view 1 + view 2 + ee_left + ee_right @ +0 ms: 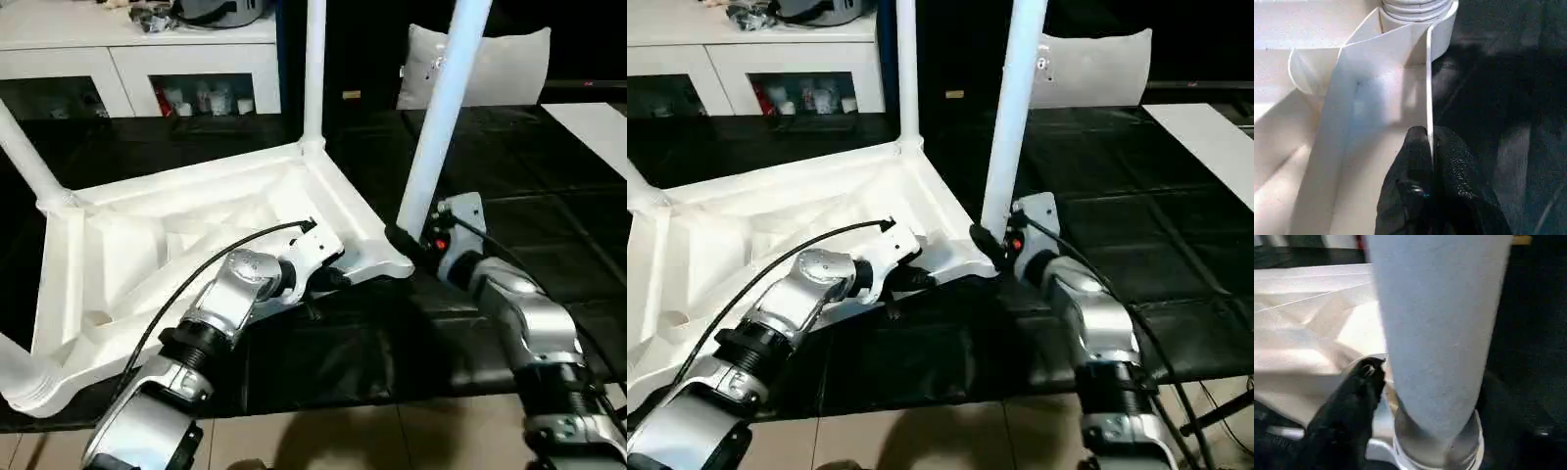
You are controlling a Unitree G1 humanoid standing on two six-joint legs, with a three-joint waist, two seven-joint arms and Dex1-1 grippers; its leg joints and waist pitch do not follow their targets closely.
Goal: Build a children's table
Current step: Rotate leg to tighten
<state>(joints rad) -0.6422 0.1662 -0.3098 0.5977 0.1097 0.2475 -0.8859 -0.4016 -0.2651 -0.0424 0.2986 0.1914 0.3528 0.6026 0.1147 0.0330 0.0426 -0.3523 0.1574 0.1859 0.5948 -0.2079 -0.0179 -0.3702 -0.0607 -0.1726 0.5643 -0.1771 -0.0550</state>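
The children's table top [196, 255] lies upside down on the black work table, ribbed underside up. Tapered white legs stand in its corner sockets: one at the far corner [313, 69], one at the left [24, 157], and one at the near right corner [441, 108]. A further leg [15, 377] shows at the near left corner. My left gripper [1430, 142] is shut on the thin rim of the top, close to the near right socket [1418, 10]. My right gripper [404, 235] straddles the base of the near right leg [1440, 333], open, with one finger [1364, 382] just beside the tube.
A white cabinet with glass doors [137, 59] stands behind the work table at the left. A white cushion [490, 64] leans at the back right, and a flat white sheet [598, 127] lies at the right. The work table's front edge [372, 397] runs below my forearms.
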